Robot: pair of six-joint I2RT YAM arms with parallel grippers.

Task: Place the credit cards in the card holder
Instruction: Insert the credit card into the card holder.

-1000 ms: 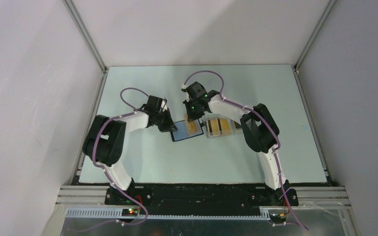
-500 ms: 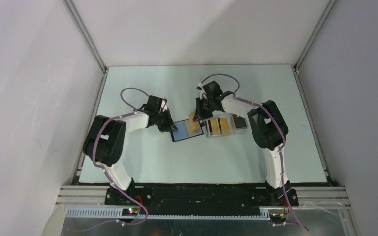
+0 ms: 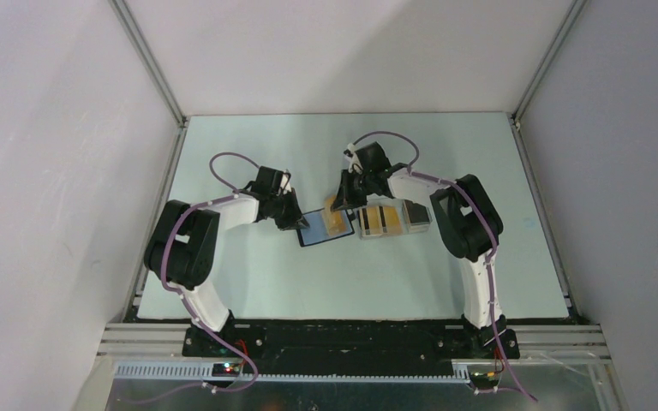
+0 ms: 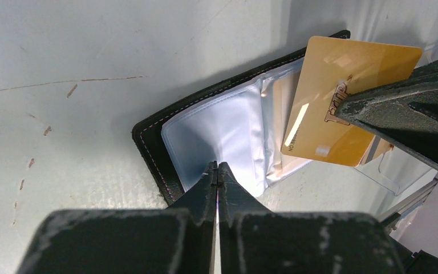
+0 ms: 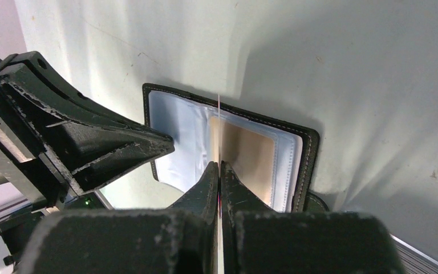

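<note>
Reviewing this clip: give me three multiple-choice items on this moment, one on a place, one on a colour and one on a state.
1. Where is the card that the right gripper holds?
A) edge-on over the open card holder
B) lying flat by the left arm's base
C) out of every view

2. What colour is that card's face?
A) blue
B) gold
C) white

3. How does the card holder lie?
A) folded shut
B) standing on edge
C) open, with its clear sleeves facing up

Answers:
1 A: the right wrist view shows the card as a thin line, pinched above the holder.
2 B: the left wrist view shows its gold face.
3 C: the sleeves are spread, and the shut left gripper pinches one.
</note>
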